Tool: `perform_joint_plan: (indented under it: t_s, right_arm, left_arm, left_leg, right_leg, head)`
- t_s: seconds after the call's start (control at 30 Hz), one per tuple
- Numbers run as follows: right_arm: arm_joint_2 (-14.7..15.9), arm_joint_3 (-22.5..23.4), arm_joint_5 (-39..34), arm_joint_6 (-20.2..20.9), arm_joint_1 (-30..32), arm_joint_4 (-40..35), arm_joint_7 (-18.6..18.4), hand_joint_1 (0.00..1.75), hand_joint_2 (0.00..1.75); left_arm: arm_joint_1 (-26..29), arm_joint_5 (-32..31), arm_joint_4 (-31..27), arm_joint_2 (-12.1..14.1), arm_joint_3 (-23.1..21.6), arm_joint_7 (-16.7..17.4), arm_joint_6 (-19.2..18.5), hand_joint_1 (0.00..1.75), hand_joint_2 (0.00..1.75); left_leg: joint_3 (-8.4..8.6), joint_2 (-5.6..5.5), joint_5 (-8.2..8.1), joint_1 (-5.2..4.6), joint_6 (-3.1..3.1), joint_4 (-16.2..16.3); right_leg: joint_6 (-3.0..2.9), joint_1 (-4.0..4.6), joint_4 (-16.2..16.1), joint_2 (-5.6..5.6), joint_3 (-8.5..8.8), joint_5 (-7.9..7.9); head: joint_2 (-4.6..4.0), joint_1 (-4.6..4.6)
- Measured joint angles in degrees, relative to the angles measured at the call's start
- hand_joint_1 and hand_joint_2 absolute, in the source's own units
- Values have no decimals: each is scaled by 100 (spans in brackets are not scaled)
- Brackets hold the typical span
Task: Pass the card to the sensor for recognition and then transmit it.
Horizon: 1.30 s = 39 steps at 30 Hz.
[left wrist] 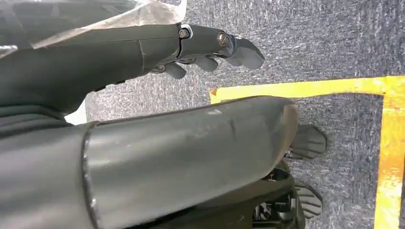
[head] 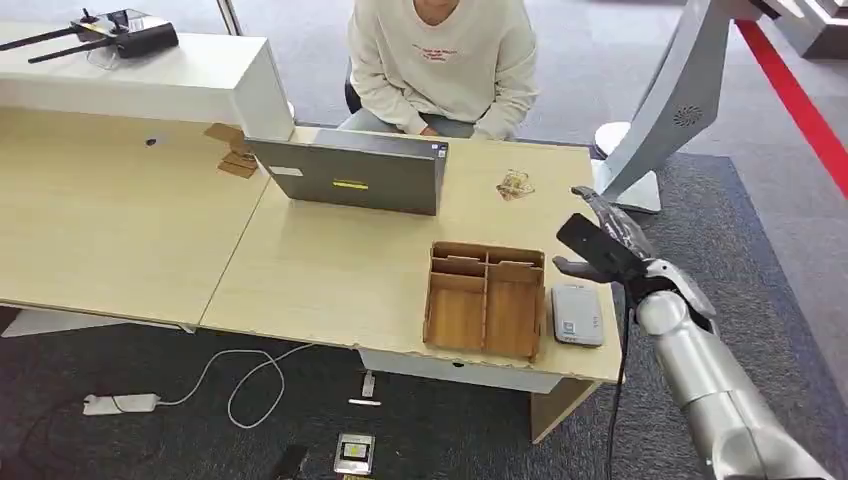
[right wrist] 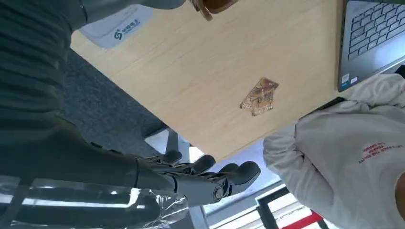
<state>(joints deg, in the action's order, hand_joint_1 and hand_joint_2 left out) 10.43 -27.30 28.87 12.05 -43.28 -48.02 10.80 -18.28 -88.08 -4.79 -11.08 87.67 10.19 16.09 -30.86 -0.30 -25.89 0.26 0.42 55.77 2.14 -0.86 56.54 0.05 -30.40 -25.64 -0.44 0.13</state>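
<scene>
My right hand is open and empty above the table edge, near the sensor. Thin grip: a tilt could drop it. Left hand hangs empty, fingers loosely apart.

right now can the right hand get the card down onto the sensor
Not yet. The right hand is empty, just above and beside the grey sensor at the table's edge, and the card lies on the table.

Office, desk, laptop (carpeted floor)

On the desk — sensor just right of the tray, laptop behind.
</scene>
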Motion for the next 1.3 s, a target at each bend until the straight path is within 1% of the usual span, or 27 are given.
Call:
perform_joint_plan:
  t_s: [0.2, 0.43, 0.57, 0.77, 1.0, 1.3]
  right_arm:
    - [50, -26, -2, 288, 234, -391, -231, 0, 175]
    - [72, -61, -4, 481, 326, -708, -360, 0, 175]
    - [85, -85, 15, 505, 377, -885, -417, 0, 175]
    - [22, -142, 190, 299, 477, -1141, -494, 0, 175]
    - [-241, -280, 297, 67, 566, -1270, -487, 0, 175]
    - [-616, -485, 546, -197, 508, -1213, -229, 0, 175]
  left_arm:
    - [1, -2, 0, 13, 2, -20, -59, 0, 0]
    - [7, -4, 2, 48, 2, -68, -103, 0, 0]
    - [13, -4, 2, 70, 2, -112, -118, 0, 0]
    - [-7, -4, 4, 76, 2, -184, -114, 0, 0]
    - [-38, -4, 20, 70, 2, -221, -55, 0, 0]
    - [-44, 17, 52, 42, 4, -299, 53, 0, 0]
  left_leg:
    - [0, 1, 0, 0, 0, 0]
    - [0, 1, 0, 0, 0, 0]
    - [-1, 1, 0, 0, 0, 0]
    - [-1, 0, 0, 0, 0, -1]
    - [-1, 1, 0, 0, 0, -1]
    - [-2, -1, 0, 1, 0, -2]
  right_leg:
    - [0, 0, 0, 0, 0, 0]
    - [0, 0, 1, 0, 1, 0]
    - [0, 0, 1, 0, 1, 0]
    - [0, 0, 1, 0, 2, 0]
    - [0, 1, 3, 0, 1, 0]
    - [0, 1, 2, 0, 2, 0]
  head:
    - [0, 0]
    - [0, 2]
    - [0, 0]
    - [0, 2]
    - [0, 2]
    - [0, 2]
